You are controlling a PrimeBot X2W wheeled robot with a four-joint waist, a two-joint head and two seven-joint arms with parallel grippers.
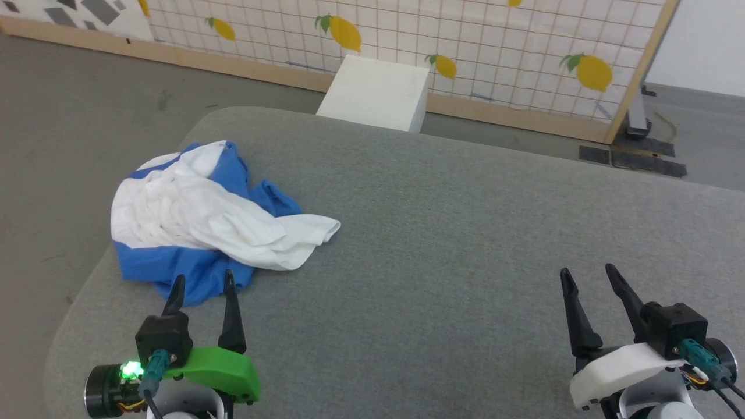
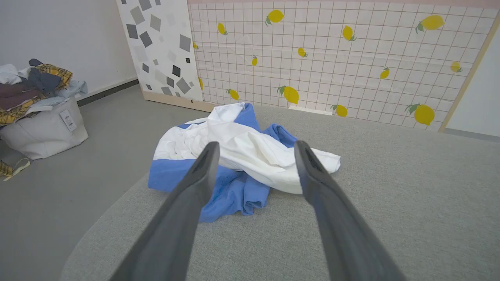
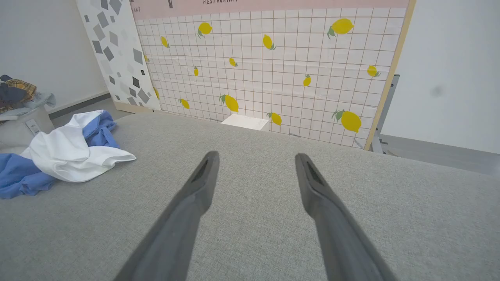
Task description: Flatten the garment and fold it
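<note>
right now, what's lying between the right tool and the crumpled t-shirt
Nothing: in the head view, only bare grey padded surface stretches between the right tool and the T-shirt, which lies crumpled on the left.

The left gripper (image 1: 204, 276) is sitting at the lower left of the head view, its two long dark fingers (image 1: 231, 314) pointing up and away from the body and standing wide apart, holding nothing. A small green light (image 1: 131, 369) is glowing beside the green wrist housing (image 1: 224, 369) that is carrying it. The right gripper (image 1: 586, 269) is sitting at the lower right on a white wrist housing (image 1: 617, 369), its fingers leaning slightly leftward and likewise spreading wide, gripping nothing. In each wrist view that arm's own pair of fingers is rising from the bottom edge, splaying apart with the tips reaching about the same height
</note>
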